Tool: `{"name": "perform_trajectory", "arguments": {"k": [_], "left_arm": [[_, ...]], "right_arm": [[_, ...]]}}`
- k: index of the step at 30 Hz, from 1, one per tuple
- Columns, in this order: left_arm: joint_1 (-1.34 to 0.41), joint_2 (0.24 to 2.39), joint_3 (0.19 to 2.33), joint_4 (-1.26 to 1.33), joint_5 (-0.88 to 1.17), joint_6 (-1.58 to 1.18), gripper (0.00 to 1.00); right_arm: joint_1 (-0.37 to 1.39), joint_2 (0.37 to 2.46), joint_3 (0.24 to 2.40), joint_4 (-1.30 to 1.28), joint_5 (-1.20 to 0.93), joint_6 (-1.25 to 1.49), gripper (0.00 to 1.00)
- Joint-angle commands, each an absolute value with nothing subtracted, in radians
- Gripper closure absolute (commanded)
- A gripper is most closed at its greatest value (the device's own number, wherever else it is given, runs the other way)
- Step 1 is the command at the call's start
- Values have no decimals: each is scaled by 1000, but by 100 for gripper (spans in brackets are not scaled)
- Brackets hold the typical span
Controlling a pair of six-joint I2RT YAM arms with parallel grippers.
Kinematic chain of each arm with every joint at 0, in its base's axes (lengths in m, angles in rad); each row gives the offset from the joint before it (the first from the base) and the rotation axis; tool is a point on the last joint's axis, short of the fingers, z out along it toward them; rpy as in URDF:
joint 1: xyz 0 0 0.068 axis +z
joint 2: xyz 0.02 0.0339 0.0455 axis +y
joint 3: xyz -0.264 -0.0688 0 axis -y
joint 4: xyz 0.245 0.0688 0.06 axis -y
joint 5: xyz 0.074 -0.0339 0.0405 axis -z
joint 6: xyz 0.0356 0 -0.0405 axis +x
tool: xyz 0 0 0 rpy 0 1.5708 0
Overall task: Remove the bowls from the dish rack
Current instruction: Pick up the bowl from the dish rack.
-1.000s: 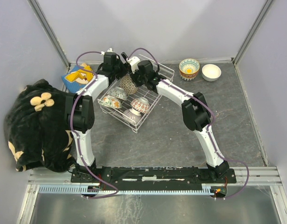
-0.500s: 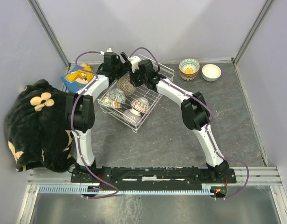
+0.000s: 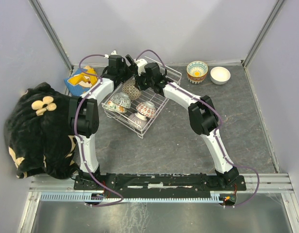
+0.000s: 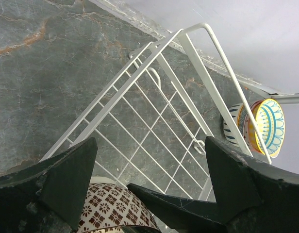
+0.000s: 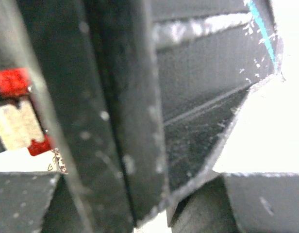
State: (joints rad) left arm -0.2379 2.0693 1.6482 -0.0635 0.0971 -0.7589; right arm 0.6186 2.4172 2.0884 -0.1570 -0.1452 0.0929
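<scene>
The white wire dish rack (image 3: 159, 99) stands at the back centre of the table. A brown-patterned bowl (image 3: 131, 89) is held on edge above its far end, and my right gripper (image 3: 140, 81) is shut on its rim. My left gripper (image 3: 124, 73) is open right beside it. In the left wrist view this bowl (image 4: 110, 211) sits low between my wide-open left gripper (image 4: 150, 145) fingers, above the rack (image 4: 198, 58). Four more bowls lie in the rack (image 3: 119, 101) (image 3: 146, 109) (image 3: 137, 119). The right wrist view is blocked by dark, blurred surfaces.
A colourful bowl (image 3: 197, 71) and a white bowl (image 3: 220, 75) stand on the table at the back right. A blue and yellow packet (image 3: 82, 80) lies left of the rack. A black flowered cloth (image 3: 38, 131) fills the left side. Walls enclose the back.
The brown-patterned bowl and my right gripper have shifted slightly down and left, towards the open left gripper. The left gripper has stayed open.
</scene>
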Motion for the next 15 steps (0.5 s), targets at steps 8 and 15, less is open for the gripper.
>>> {"name": "perform_trajectory", "arguments": {"k": [8, 15], "left_arm": [[-261, 2028, 1657, -66, 160, -787, 1], [-261, 2041, 1681, -72, 158, -792, 1]], "right_arm": [[544, 2372, 1995, -61, -17, 132, 62], [546, 2347, 1950, -35, -2, 122, 62]]}}
